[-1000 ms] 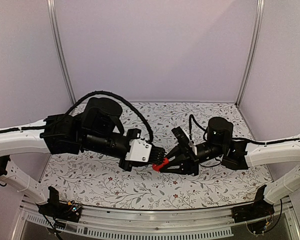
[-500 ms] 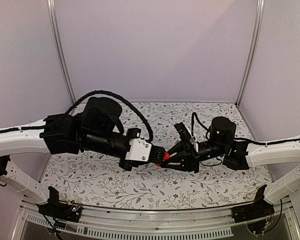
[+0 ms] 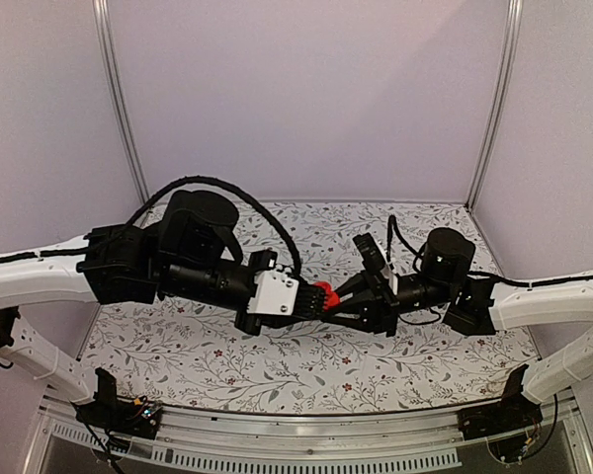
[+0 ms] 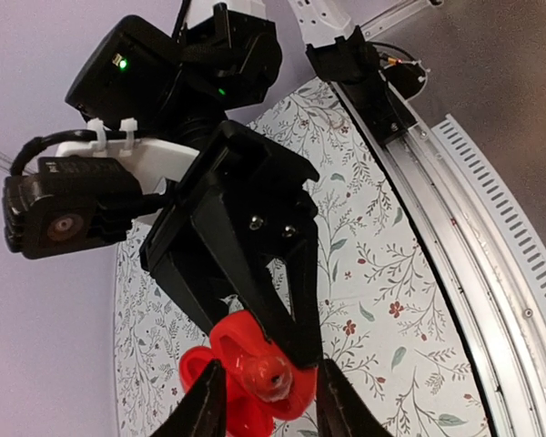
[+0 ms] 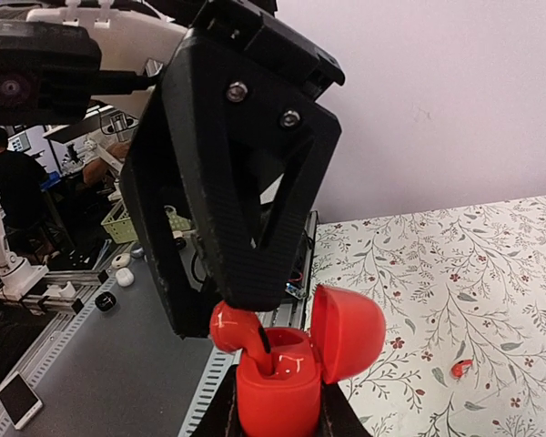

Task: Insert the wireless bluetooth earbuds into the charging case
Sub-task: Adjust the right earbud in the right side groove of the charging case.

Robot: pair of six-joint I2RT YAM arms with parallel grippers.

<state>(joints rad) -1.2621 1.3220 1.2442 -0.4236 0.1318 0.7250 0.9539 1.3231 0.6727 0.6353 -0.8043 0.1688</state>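
Observation:
My right gripper (image 5: 278,417) is shut on the body of a bright red charging case (image 5: 275,393). It holds the case upright in the air with its lid (image 5: 348,331) swung open. My left gripper (image 4: 271,405) is opening around a red earbud (image 5: 236,329); the earbud's stem reaches down into the case's slot. In the left wrist view the earbud's clear tip (image 4: 270,373) faces the camera. In the top view the two grippers meet tip to tip above the table's middle, left gripper (image 3: 312,300) against right gripper (image 3: 340,298). A second red earbud (image 5: 461,368) lies on the tablecloth. No black earbuds show.
The floral tablecloth (image 3: 277,370) covers the table. An aluminium rail (image 4: 455,237) runs along the near edge. Plain lilac walls (image 3: 306,89) close the back and sides.
The right gripper has risen and shifted slightly. The grippers were already together, and the earbud now sits at the open case.

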